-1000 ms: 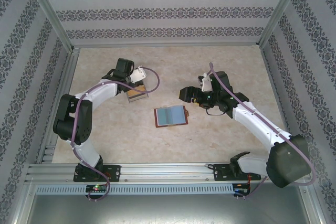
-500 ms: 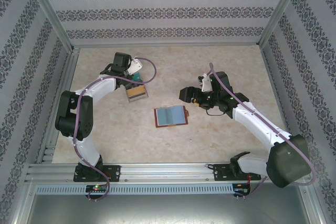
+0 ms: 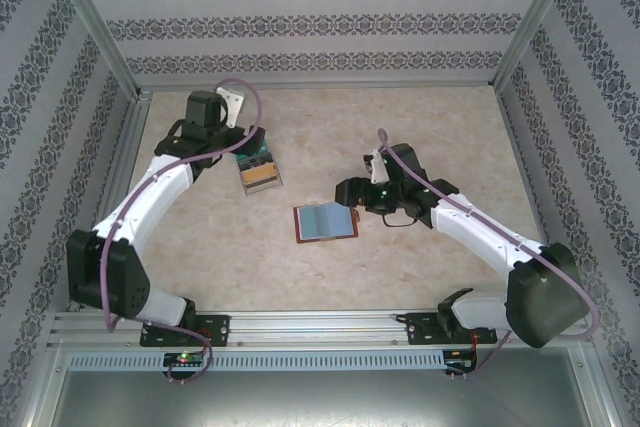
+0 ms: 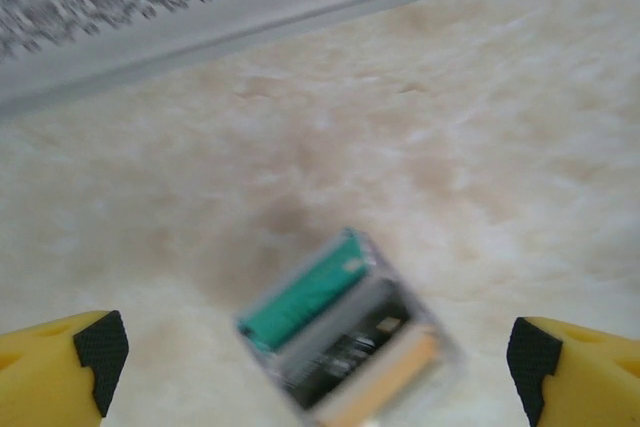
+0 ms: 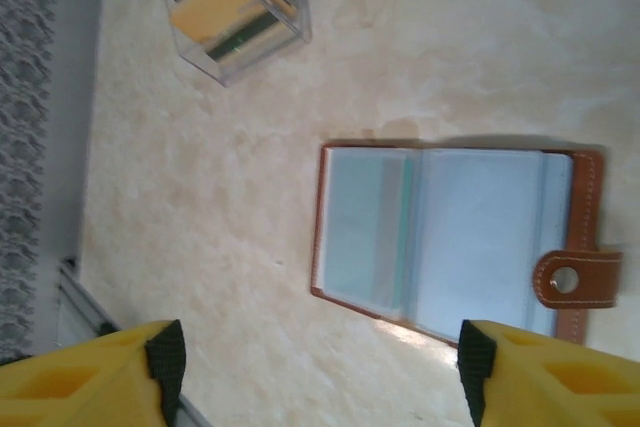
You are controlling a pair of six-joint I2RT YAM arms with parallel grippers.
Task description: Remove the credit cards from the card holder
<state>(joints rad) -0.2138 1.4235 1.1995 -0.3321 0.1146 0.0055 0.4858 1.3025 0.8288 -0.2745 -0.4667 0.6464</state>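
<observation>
The card holder (image 3: 325,221) lies open on the table, its blue-grey sleeves (image 5: 470,237) facing up and its snap tab (image 5: 575,282) to the right in the right wrist view. A thin teal strip shows in the left sleeve. A teal card (image 4: 305,297), a black card (image 4: 350,352) and a tan card (image 4: 385,382) stand in a clear box (image 3: 260,171). My left gripper (image 3: 243,140) (image 4: 315,357) hangs open just behind that box. Also open and holding nothing, my right gripper (image 3: 345,197) (image 5: 320,362) hovers at the card holder's right edge.
The clear box (image 5: 235,17) sits up and to the left of the card holder. Patterned walls and metal rails (image 3: 120,127) close in the table on three sides. Bare marble-look tabletop (image 3: 440,127) lies around the card holder.
My left gripper has opened wide and drawn back from over the clear box toward the back left. My right gripper has moved only slightly toward the card holder, its jaws a little narrower.
</observation>
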